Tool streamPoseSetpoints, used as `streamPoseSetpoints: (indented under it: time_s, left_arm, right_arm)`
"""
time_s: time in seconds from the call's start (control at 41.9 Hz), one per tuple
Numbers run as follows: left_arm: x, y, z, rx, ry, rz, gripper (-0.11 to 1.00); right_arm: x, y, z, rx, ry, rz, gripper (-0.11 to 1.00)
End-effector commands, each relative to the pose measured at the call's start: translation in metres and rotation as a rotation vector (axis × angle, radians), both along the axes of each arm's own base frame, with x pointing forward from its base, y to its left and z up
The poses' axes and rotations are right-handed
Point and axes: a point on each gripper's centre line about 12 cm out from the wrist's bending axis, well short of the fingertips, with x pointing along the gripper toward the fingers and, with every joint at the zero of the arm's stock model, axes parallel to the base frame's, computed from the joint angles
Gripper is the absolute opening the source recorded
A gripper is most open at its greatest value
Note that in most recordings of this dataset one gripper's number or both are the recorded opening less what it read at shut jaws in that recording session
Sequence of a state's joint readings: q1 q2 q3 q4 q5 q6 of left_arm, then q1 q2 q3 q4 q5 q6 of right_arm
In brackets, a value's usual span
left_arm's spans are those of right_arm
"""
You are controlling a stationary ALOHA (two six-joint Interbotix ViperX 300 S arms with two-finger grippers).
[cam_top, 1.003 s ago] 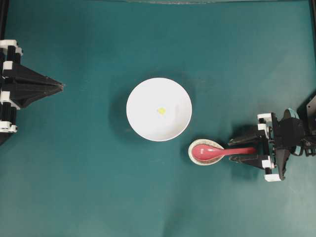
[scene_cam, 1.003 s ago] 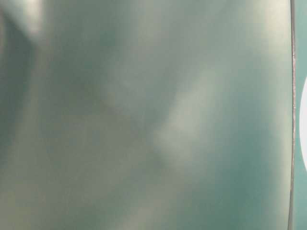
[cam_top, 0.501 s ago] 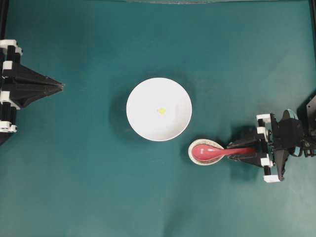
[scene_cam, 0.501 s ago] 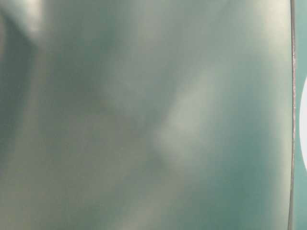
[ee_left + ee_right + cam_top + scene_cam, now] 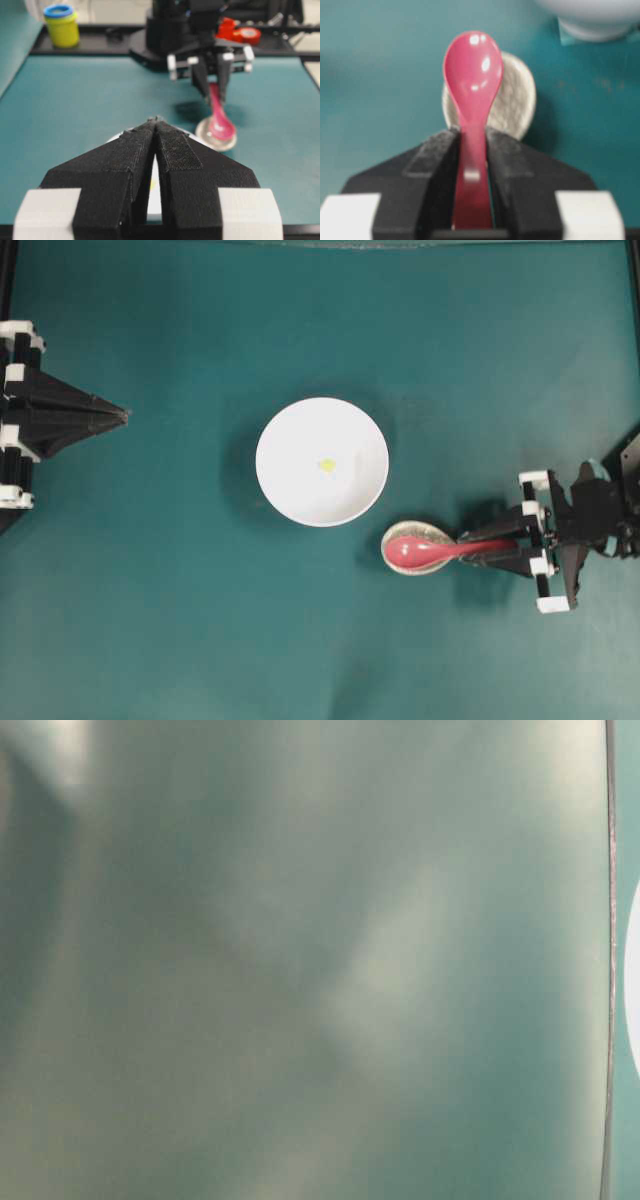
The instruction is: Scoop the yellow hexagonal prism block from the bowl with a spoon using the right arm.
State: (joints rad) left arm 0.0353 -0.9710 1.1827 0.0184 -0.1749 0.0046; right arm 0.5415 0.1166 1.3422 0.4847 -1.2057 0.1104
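We have the right gripper (image 5: 500, 548) clamped on the handle of the red-pink spoon (image 5: 440, 549): in the right wrist view the two black pads press the handle from either side with no gap showing. The spoon's long axis runs from the gripper toward the middle of the table, handle at the gripper, scoop at the far end, and that scoop sits over the small speckled spoon rest (image 5: 404, 536), somewhat right of the table's middle and a little toward its near edge. From above we cannot tell whether the scoop touches the rest or hangs just clear of it.

The yellow hexagonal prism block (image 5: 326, 465) lies in the bottom of the white bowl (image 5: 290, 430), close to the bowl's centre, and the bowl stands about mid-table. From the spoon's scoop the block lies further leftward and toward the far edge, so not on the line of the handle but off to one side of it. We judge that the scoop must travel diagonally over the bowl's near-right rim and dip toward the centre.

The left gripper (image 5: 118, 416) is parked by the left edge, its fingers together, well apart from the bowl. Our right arm (image 5: 590, 515) is clearly the nearer one.
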Motion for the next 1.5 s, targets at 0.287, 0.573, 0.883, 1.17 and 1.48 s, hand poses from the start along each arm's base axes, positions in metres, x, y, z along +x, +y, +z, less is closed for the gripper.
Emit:
streamPoseSetpoints:
  time_s: [0.287, 0.573, 0.883, 1.17, 1.48]
  left_arm:
    - [0.001, 0.001, 0.006, -0.003, -0.015, 0.003, 0.00]
    - [0.001, 0.001, 0.006, -0.003, -0.017, 0.003, 0.00]
    - [0.001, 0.001, 0.006, -0.003, -0.014, 0.003, 0.00]
    - [0.001, 0.000, 0.006, -0.003, -0.012, 0.001, 0.00]
    - [0.001, 0.001, 0.006, -0.001, -0.014, 0.003, 0.00]
  right_arm:
    - [0.027, -0.007, 0.060, 0.030, -0.022, -0.023, 0.23]
    - [0.053, -0.032, 0.111, 0.056, 0.143, -0.024, 0.23]
    - [0.080, -0.070, 0.147, 0.096, 0.378, -0.029, 0.23]
    - [0.104, -0.095, 0.161, 0.106, 0.540, -0.021, 0.23]
    - [0.132, -0.109, 0.153, 0.109, 0.756, 0.031, 0.23]
